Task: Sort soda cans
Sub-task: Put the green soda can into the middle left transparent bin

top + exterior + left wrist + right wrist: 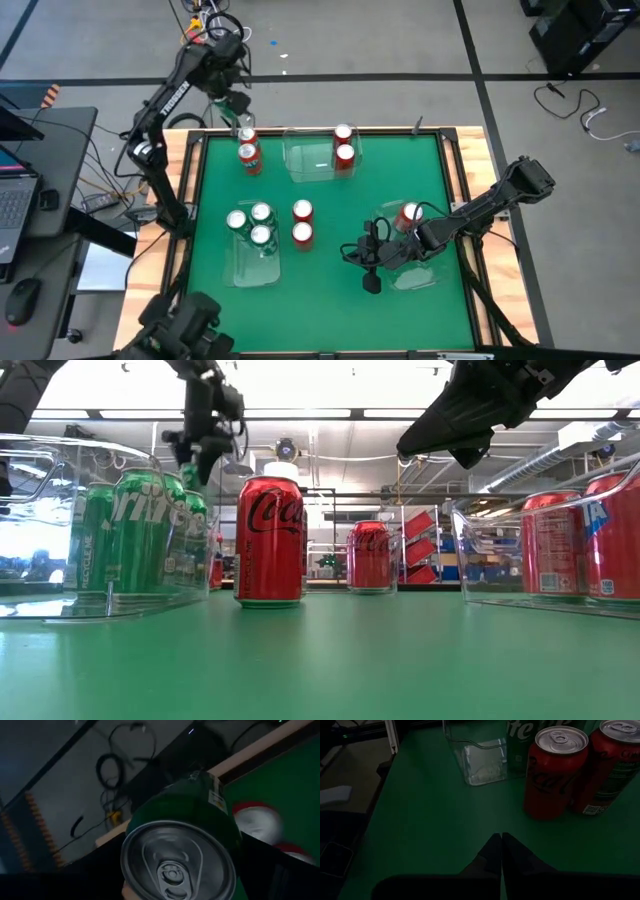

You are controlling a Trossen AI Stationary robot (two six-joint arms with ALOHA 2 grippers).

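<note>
Soda cans on a green-topped table [320, 290] with pale wooden edging, grey floor and loose cables around.
The left pincer [232, 103] grips a green metal can [200, 805] above the table's far left corner; the right pincer [362, 250] is closed, near two red cans [302, 222] mid-table.

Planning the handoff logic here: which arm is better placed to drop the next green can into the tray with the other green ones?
Left: the left gripper already holds a green can; the right gripper is shut and empty.
</note>
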